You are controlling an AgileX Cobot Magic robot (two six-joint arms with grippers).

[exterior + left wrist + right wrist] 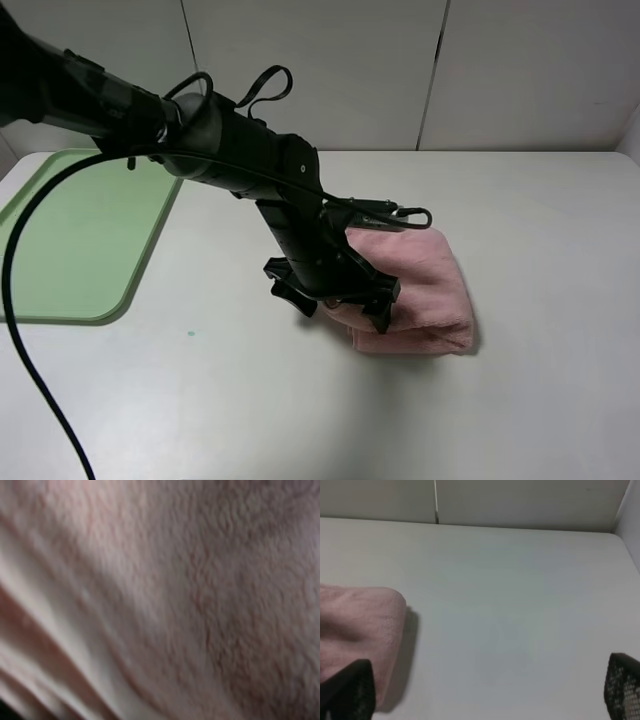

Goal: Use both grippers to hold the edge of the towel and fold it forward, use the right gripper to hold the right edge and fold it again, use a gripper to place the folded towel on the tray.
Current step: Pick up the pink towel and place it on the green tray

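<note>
The towel (pixel 425 290) lay on the white surface (pixel 540 400) as a compact pink bundle of several stacked layers, right of centre in the high view, which indicated that both folds were already complete. The tray (pixel 80 245) sat at the far-left side of the surface, well apart from the towel, and it carried nothing; the placing step was therefore not yet done. The left gripper (pixel 335 295) had reached across the middle and stood low at the near-left end of the bundle, its body covering that end of the cloth. In the left wrist view, blurred plush cloth filled the whole picture, so the camera was pressed very close to the towel and the jaws themselves could not be seen there. The jaws appeared to stand wide apart, and no frame showed them clamped on the cloth; whether the layers already sat between them could not be determined. The right gripper (pixel 485 700) was absent from the high view. Its wrist view showed 2 dark fingertips (pixel 350 692) spread to opposite edges of the picture with bare surface between them, holding nothing, and the rounded end of the towel lay just beside 1 of them. By judgement, 1 stage remained: grasp the bundle, carry it across to the tray, and release it.
</note>
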